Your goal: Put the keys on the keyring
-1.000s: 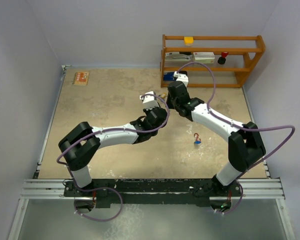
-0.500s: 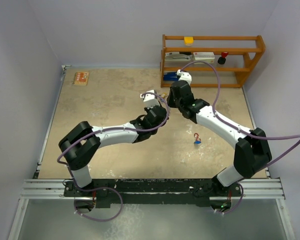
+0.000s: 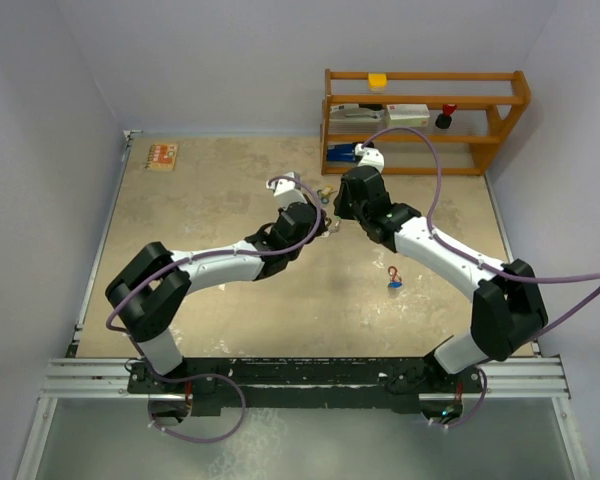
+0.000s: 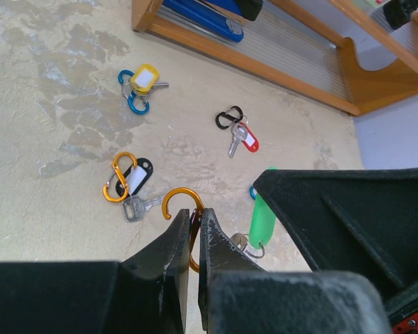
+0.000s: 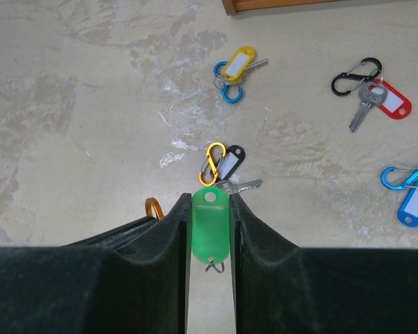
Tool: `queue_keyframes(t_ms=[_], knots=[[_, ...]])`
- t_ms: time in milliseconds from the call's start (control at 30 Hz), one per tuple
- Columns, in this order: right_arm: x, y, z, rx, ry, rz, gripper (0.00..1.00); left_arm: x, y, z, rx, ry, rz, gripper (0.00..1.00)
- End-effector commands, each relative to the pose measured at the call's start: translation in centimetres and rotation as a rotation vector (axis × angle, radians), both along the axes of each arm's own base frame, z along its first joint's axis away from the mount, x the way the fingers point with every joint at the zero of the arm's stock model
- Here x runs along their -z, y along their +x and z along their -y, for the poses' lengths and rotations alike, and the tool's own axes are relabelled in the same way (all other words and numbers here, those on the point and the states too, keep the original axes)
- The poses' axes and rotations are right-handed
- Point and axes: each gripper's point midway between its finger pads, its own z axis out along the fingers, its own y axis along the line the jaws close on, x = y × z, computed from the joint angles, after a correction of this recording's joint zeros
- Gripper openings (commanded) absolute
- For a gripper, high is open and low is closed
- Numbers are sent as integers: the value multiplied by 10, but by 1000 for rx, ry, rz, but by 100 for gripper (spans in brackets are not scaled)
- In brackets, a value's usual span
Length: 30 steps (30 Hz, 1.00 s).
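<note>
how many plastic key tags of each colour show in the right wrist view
yellow tag: 1
red tag: 1
black tag: 1
blue tag: 1
green tag: 1
total: 5

Glossy green plastic key tag (image 5: 210,226); shiny orange metal clip (image 4: 181,191); matt, mottled, rough-looking counter (image 4: 49,139); varnished wooden shelf (image 4: 265,72).
</note>
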Motion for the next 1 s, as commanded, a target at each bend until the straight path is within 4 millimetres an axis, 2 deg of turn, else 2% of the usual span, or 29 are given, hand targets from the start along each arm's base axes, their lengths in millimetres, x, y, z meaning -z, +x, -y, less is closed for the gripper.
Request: queue_keyframes(t_ms=[0,333,967], knots=[[-26,2,-6,-24,40,81,20,-34,2,5,55,-139,41,0],[-29,0,-4,-33,41,105,20,-26,1,16,144,-192,1,0],[-37,-1,-5,-50,53,130,20,-11,5,21,179,-175,-41,0]])
